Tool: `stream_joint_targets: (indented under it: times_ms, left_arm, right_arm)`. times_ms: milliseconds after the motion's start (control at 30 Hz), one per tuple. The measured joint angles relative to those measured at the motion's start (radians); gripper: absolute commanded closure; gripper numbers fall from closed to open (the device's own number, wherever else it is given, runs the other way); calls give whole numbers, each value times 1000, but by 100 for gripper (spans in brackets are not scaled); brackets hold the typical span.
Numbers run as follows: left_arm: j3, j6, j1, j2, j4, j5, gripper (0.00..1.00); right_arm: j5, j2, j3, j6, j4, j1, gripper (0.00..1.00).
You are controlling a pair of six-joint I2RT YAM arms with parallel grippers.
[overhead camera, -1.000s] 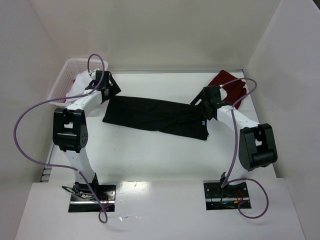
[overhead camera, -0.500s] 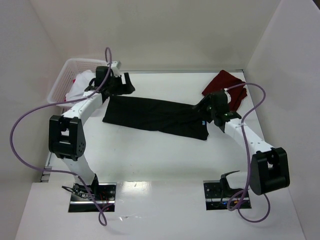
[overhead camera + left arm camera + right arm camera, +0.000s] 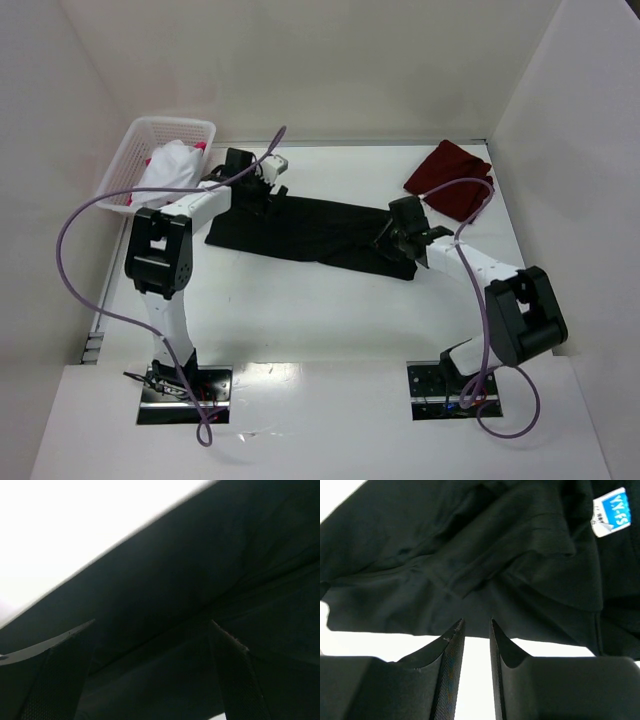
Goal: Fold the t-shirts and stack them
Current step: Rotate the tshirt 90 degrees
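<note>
A black t-shirt [image 3: 310, 232] lay stretched across the middle of the white table [image 3: 300, 310], running from upper left to lower right. The left gripper [image 3: 262, 192] sat at the shirt's upper left end and the right gripper [image 3: 393, 232] over its right end. A maroon t-shirt [image 3: 450, 180] lay crumpled at the far right. A white lattice basket [image 3: 135, 150] at the far left held white and pink cloth [image 3: 168, 165].

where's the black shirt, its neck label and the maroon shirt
black shirt [image 3: 300, 228]: top external view, on the middle of the flat cloth between the two arms
neck label [image 3: 611, 511]: right wrist view, on the white tag with blue print
maroon shirt [image 3: 447, 178]: top external view, on the bunched cloth at the table's far right
</note>
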Motion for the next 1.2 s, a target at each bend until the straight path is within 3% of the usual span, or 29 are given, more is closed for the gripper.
stream_joint_targets:
  times_ms: [267, 600, 900, 1200]
  left_arm:
    - [106, 127, -19, 145, -104, -69, 3]
    - [136, 161, -73, 163, -168, -168, 3]
    - [145, -22, -102, 163, -267, -218, 2]
    - [15, -246, -172, 80, -277, -227, 2]
  right_arm:
    - [11, 157, 40, 6, -7, 0, 70]
    - [13, 316, 157, -5, -1, 0, 70]
    - [15, 360, 208, -29, 5, -4, 70]
    - [29, 397, 264, -68, 6, -29, 70]
